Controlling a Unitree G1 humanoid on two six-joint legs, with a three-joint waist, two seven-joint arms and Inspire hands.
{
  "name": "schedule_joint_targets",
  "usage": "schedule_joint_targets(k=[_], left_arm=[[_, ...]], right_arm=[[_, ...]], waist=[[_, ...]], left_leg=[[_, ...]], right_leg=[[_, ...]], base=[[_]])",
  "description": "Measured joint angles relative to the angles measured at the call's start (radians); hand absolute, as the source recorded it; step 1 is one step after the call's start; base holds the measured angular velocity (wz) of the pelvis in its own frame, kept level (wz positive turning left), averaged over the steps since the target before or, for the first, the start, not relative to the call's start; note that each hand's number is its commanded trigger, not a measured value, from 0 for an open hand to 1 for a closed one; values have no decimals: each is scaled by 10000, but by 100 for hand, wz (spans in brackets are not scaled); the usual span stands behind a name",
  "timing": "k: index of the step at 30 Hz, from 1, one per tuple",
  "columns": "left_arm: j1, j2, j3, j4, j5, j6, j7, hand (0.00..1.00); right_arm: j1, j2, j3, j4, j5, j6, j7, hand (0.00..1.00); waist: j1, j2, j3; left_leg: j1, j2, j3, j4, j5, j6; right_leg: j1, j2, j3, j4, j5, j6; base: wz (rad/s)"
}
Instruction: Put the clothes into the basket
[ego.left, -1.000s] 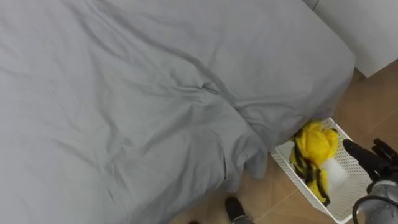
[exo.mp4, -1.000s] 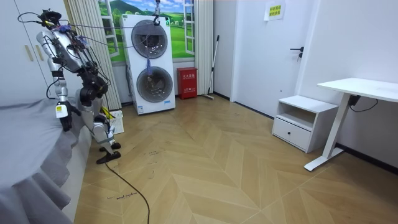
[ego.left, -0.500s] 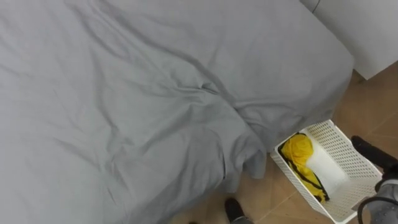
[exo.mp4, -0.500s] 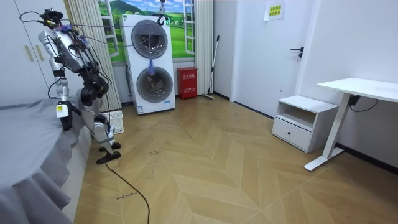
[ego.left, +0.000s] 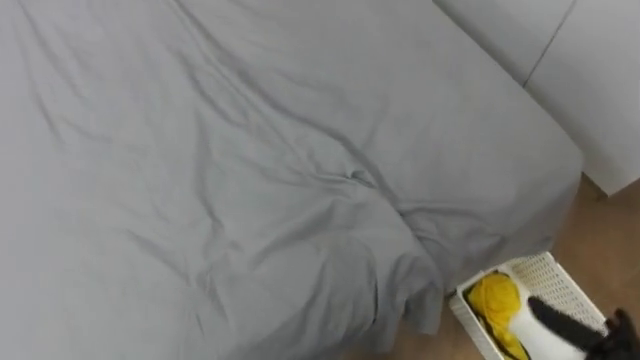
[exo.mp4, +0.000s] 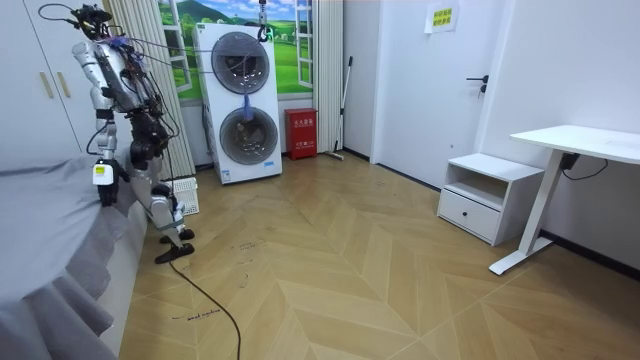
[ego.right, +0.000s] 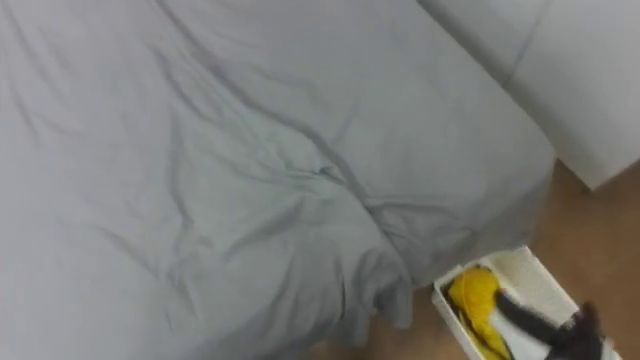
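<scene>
A white latticed basket (ego.left: 547, 269) stands on the wood floor at the foot corner of the bed, at the lower right of the eye views. A yellow garment with dark trim (ego.left: 495, 298) lies inside it, beside something white. My right hand (ego.left: 566, 324) reaches in from the lower right, its dark fingers straight over the basket and holding nothing. In the room view I stand upright beside the bed, the basket (exo.mp4: 184, 194) by my feet, and my left hand (exo.mp4: 105, 193) hangs down at the bed's edge.
The bed's grey crumpled sheet (ego.left: 230, 170) takes up most of the eye views and drapes down near the basket. A white cabinet (ego.left: 560, 60) stands past the bed's far corner. Stacked washing machines (exo.mp4: 243, 105) stand behind me.
The yellow garment has left my right hand and dropped into the basket. I have straightened up, so the eye views shifted and the basket now sits lower. My right hand is over the basket.
</scene>
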Motion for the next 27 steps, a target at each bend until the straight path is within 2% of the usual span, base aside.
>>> schedule_joint_targets(k=[2, 4, 6, 9, 12, 14, 15, 16, 19, 23, 25, 27], left_arm=[[33, -43, 77, -14, 372, 3, 186, 0], [196, -136, 569, -7, 648, -39, 429, 0], [272, -238, 783, -10, 652, -117, 688, 0], [298, -327, 808, -16, 669, -119, 985, 0], [258, -527, 1181, -44, 669, -150, 1022, 0], [220, -593, 1360, -45, 669, -172, 1021, 0], [203, -637, 1448, -44, 776, -221, 1022, 0], [187, -692, 1548, -44, 889, -277, 1024, 0], [121, -744, 1550, -42, 1147, -404, 1032, 0], [93, -794, 1781, -42, 1664, -582, 996, 0], [104, -799, 1927, -37, 1751, -625, 978, 0], [112, -794, 1965, -37, 1760, -644, 936, 0]], right_arm=[[64, 349, 278, 653, -7, 48, 412, 0], [166, 801, 418, 1121, -166, 370, 884, 0], [249, 916, 605, 1507, -476, 439, 1144, 0], [205, 945, 677, 2166, -873, 609, 1314, 0], [171, 979, 1034, 2531, -1270, 628, 1462, 0], [166, 1034, 1210, 2640, -1441, 800, 1615, 0], [164, 1044, 1342, 2646, -1631, 901, 1664, 0], [161, 1052, 1402, 2645, -1779, 1006, 1689, 0], [76, 1056, 1808, 2642, -1968, 1210, 1815, 0], [-21, 1094, 2052, 2674, -2186, 1428, 1991, 0], [-24, 1074, 2158, 2764, -2547, 1500, 2082, 0], [-16, 1075, 2166, 2774, -2824, 1505, 2093, 0]], waist=[[1, -163, -6], [100, -479, -129], [84, -653, -212], [286, -837, -273], [489, -938, -221], [580, -998, -192], [628, -1026, -150], [768, -1039, -148], [1106, -1095, -125], [1371, -1211, -117], [1406, -1287, -50], [1409, -1300, -43]], left_leg=[[434, -2, -360, -71, -6, -9], [832, -32, -736, -255, -19, -28], [1027, -65, -1030, -267, -22, -32], [1414, -164, -1385, -356, -26, -25], [1636, -223, -1675, -374, -42, -4], [1733, -272, -1946, -381, -56, -8], [1780, -323, -2062, -380, -58, -7], [1791, -338, -2191, -380, -62, -8], [1825, -353, -2242, -367, -64, -9], [1834, -387, -2325, -325, -75, -17], [1872, -406, -2323, -292, -75, -17], [1882, -418, -2310, -292, -76, -17]], right_leg=[[690, -45, -411, -404, 9, 26], [1307, -59, -737, -736, 23, 42], [1833, -97, -1066, -1076, 94, 45], [2465, -162, -1465, -1282, 118, 55], [2916, -175, -1699, -1586, 132, 102], [3179, -198, -1913, -1739, 101, 134], [3276, -208, -2045, -1745, 60, 142], [3323, -230, -2107, -1735, 21, 146], [3402, -277, -2146, -1728, -10, 146], [3494, -328, -2351, -1735, -50, 140], [3589, -352, -2430, -1749, -59, 147], [3609, -364, -2434, -1767, -67, 153]], base=[[62], [46], [53], [40], [30], [35], [35], [29], [14], [13], [8], [2]])
